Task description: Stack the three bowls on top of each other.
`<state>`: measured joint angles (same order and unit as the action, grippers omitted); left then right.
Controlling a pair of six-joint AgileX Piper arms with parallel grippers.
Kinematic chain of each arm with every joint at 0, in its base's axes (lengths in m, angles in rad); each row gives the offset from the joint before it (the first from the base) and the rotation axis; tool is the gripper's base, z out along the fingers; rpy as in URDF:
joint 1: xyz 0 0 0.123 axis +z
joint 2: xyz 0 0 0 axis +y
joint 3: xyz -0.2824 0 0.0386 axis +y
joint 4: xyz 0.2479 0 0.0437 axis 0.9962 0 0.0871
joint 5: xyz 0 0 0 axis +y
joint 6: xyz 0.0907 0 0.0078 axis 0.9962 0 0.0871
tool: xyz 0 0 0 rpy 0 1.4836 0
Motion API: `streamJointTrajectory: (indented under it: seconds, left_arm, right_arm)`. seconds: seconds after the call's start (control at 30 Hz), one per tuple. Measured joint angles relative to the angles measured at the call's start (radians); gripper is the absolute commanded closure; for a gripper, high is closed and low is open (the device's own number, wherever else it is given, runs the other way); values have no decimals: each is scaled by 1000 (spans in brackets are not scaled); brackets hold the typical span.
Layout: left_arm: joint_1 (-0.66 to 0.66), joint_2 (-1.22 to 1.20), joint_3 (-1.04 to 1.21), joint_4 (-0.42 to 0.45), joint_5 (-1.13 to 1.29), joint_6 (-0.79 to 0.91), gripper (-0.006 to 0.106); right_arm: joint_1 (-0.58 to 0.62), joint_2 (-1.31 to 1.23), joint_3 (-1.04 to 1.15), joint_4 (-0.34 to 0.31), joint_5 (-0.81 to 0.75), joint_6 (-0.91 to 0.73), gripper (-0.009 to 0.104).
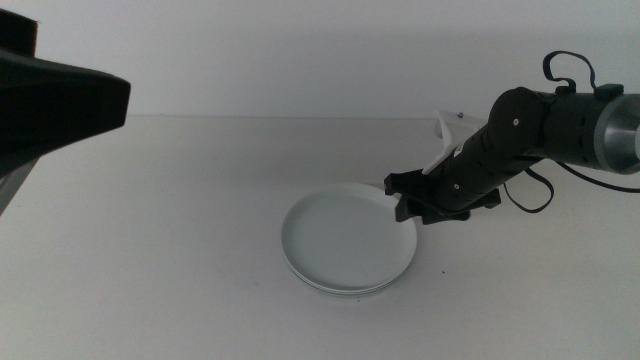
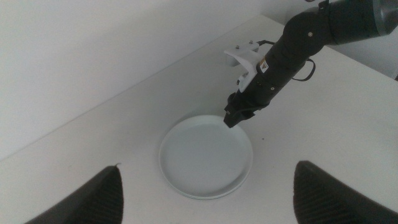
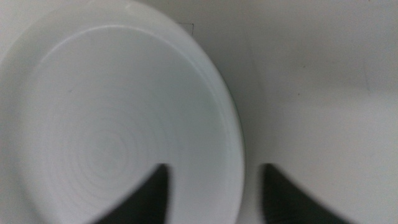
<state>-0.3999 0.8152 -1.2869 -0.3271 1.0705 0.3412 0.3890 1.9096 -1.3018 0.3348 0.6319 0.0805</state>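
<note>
The bowls [image 1: 349, 243] sat stacked on the white counter [image 1: 170, 230], the top one pale — lower rims just showing beneath it. The right gripper [image 1: 408, 203] was at the stack's right rim, jaws spread astride that rim. The left gripper [image 2: 205, 193] hung apart from the stack — jaws wide.

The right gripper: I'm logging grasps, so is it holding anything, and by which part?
The right gripper straddles the right rim of the top bowl on the stack, one jaw inside, one outside. It is not actually gripping anything. The left gripper holds nothing.
</note>
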Motion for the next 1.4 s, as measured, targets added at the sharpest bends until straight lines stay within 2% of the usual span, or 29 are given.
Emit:
streamJointTrajectory:
  seconds: [0.13, 0.23, 0.27, 0.57, 0.73, 0.97, 1.13, 1.4]
  left_arm:
    - [0, 0, 0, 0, 0, 0, 7]
    - [0, 0, 0, 0, 0, 0, 7]
    - [0, 0, 0, 0, 0, 0, 7]
    - [0, 0, 0, 0, 0, 0, 7]
    - [0, 0, 0, 0, 0, 0, 7]
    - [0, 0, 0, 0, 0, 0, 7]
    - [0, 0, 0, 0, 0, 0, 7]
    - [0, 0, 0, 0, -77, 0, 7]
  right_arm:
    - [-7, -12, -11, -32, 58, -4, 19]
    - [-36, -60, -57, -67, 126, -51, 4]
    - [-50, -89, -76, -81, 143, -60, 3]
    - [-186, -451, -118, -233, 190, -73, 2]
    - [-201, -648, -57, -296, 200, -68, 2]
    - [-201, -876, 135, -321, 86, -17, 2]
    - [-201, -973, 150, -326, 6, 1, 2]
    - [-201, -976, 152, -326, -2, 1, 2]
